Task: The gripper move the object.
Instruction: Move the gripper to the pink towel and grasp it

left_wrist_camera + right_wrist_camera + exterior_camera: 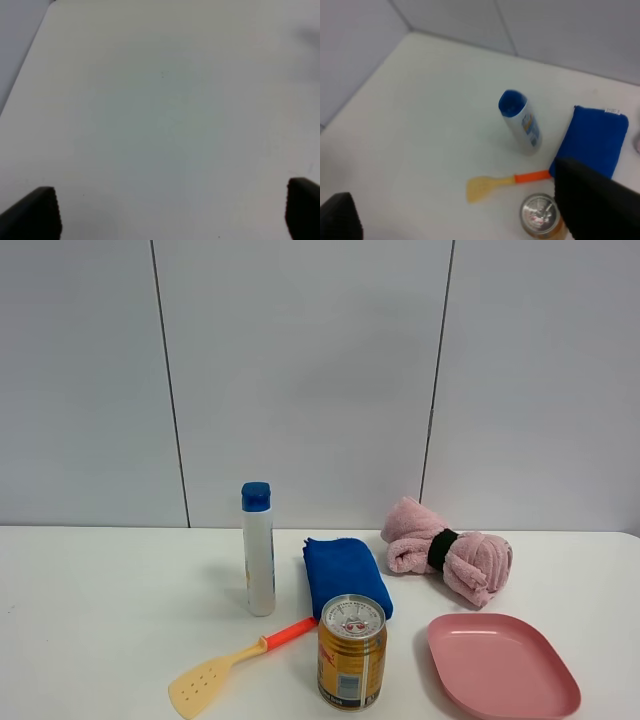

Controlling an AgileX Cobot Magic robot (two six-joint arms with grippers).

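Note:
Neither gripper shows in the exterior high view. A white bottle with a blue cap stands upright on the white table. A folded blue cloth lies to its right. A gold can stands at the front, beside a yellow spatula with an orange handle. My right gripper is open and empty, high above the bottle, spatula, can and cloth. My left gripper is open and empty over bare table.
A rolled pink towel with a black band lies at the back right. A pink oval plate sits at the front right. A grey panelled wall stands behind the table.

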